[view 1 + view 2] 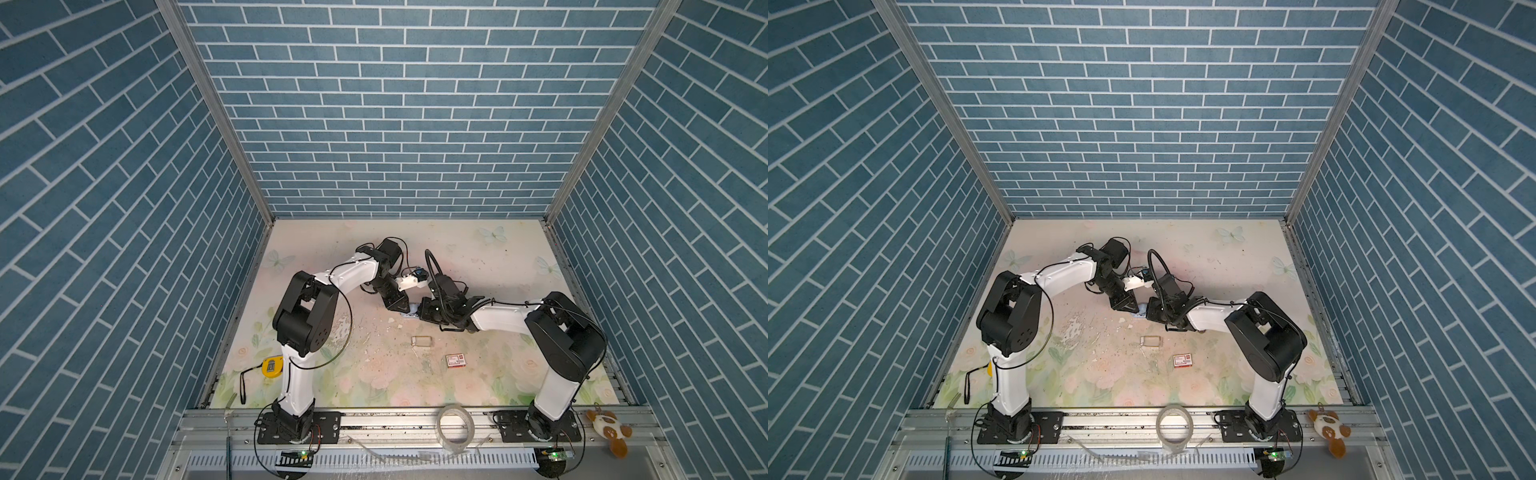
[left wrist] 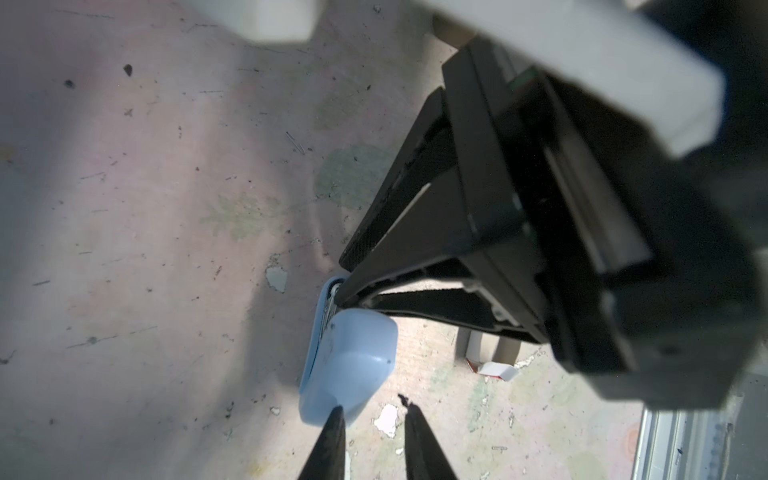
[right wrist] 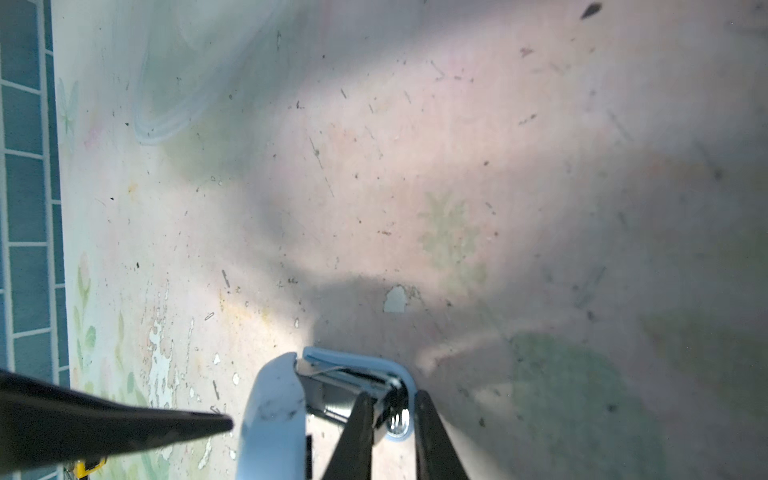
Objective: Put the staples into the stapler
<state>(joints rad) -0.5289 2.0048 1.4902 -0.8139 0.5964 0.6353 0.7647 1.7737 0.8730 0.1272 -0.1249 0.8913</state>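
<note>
**A:** Blue brick-pattern walls around a scuffed floral tabletop [image 1: 365, 374]. What do the top views give?

**B:** In both top views the two arms meet mid-tabletop over a pale blue stapler [image 1: 410, 314]. The left fingers [image 1: 398, 306] point down at one side of it and the right fingers [image 1: 424, 311] at the other. Nearer the front lie a small pale rectangle [image 1: 422, 341] and a white-and-red box [image 1: 456, 360]. A yellow tape measure [image 1: 271, 367] sits by the left arm.

**A:** Is that rectangle the staples?

**B:** It is too small to tell.

**A:** And the left wrist view?

**B:** The left fingers [image 2: 330, 444] are drawn nearly together with nothing between them. One tip touches the blue lid of the stapler [image 2: 353, 365]. The right fingers [image 2: 374, 245] close on its other end, where bare metal shows.

**A:** The right wrist view?

**B:** The stapler [image 3: 274, 411] is hinged open, with the lid swung away from the base and the metal channel exposed. The right fingers [image 3: 353, 432] pinch the channel and base rim between them. Only one tip of the left fingers [image 3: 124, 428] shows, just beside the lid.

**A:** So how far along is it?

**B:** I judge the opening done and the loading not. I cannot make out a strip in the channel, and neither arm carries one. What is left is to fetch a strip, lay it in and shut the lid.
</note>
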